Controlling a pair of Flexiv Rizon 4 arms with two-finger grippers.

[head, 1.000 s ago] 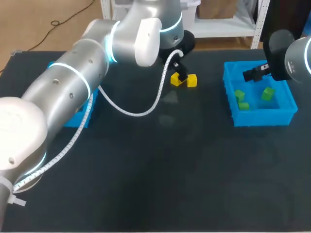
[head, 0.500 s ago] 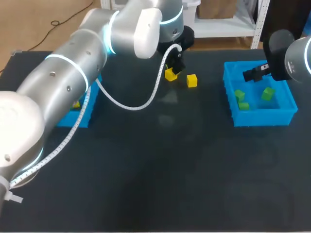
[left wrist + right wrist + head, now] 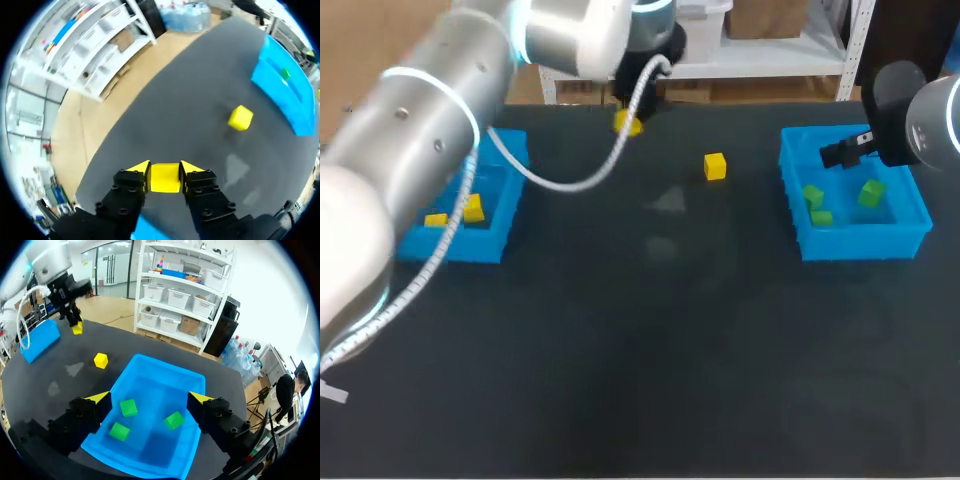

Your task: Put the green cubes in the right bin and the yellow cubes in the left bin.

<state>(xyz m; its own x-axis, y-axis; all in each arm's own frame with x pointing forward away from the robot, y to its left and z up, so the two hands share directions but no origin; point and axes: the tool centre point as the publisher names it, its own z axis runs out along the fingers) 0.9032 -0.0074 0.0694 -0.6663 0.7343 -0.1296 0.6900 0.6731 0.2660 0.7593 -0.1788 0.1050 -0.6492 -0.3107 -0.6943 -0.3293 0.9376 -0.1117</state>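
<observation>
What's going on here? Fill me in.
The left claw is shut on a yellow cube, held above the table's far side between the bins. A second yellow cube lies loose on the table, and two more yellow cubes sit in the left bin. The right claw hangs open over the right bin, which holds three green cubes.

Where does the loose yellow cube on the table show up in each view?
Head view: loose cube on the table's far middle, left of the right bin.
Left wrist view: ahead of the left gripper and its held cube, between them and the right bin.
Right wrist view: on the table beside the right bin, ahead of the right gripper.
Shared landmark: the right bin.
</observation>
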